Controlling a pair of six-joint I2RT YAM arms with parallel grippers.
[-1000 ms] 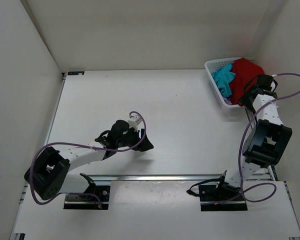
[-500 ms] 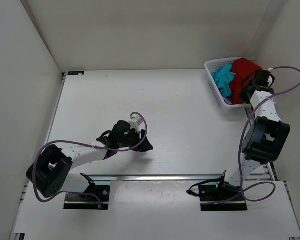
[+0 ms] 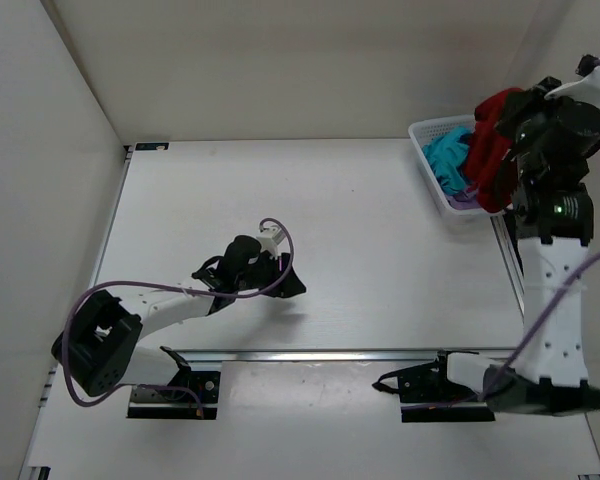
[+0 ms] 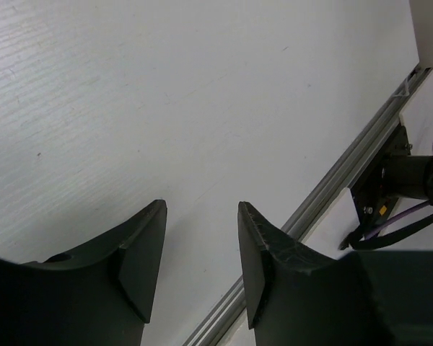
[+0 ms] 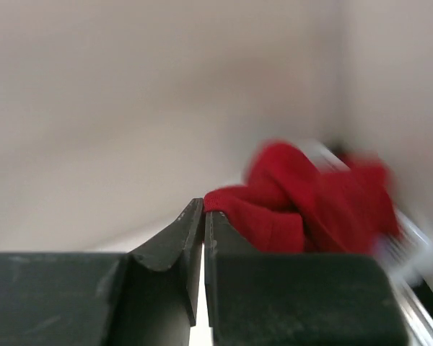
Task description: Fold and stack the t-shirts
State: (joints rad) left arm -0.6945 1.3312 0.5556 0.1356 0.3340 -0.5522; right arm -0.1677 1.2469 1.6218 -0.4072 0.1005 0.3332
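Bench (image 3: 360,200), white, flat and wide, fills most of my overhead view, and I judge it is where the folding is meant to happen. The right arm (image 3: 550,260) stands tall at the far right corner. The left arm (image 3: 170,305) lies low across the near left.

The white plastic mesh basket (image 3: 427,131) sits in that far right corner. The dark red soft fabric t-shirt (image 3: 492,145) hangs bunched above the basket, its lower folds draping down over the rim. I read the high hold as a way to draw it free of the other two before carrying it out over the bench. The teal fabric t-shirt (image 3: 445,160) lies crumpled inside the basket. Only a sliver of the lavender fabric t-shirt (image 3: 463,198) shows at the near edge.

The right gripper (image 5: 203,216) has its jaws together, pinching a fold of the red cloth at the tips. The left gripper (image 4: 202,267) hovers just above the bench near the middle, jaws apart with nothing between them. I'd guess it waits there to take a second corner.

I can read no brand, label or writing anywhere; the right wrist view is blurred.
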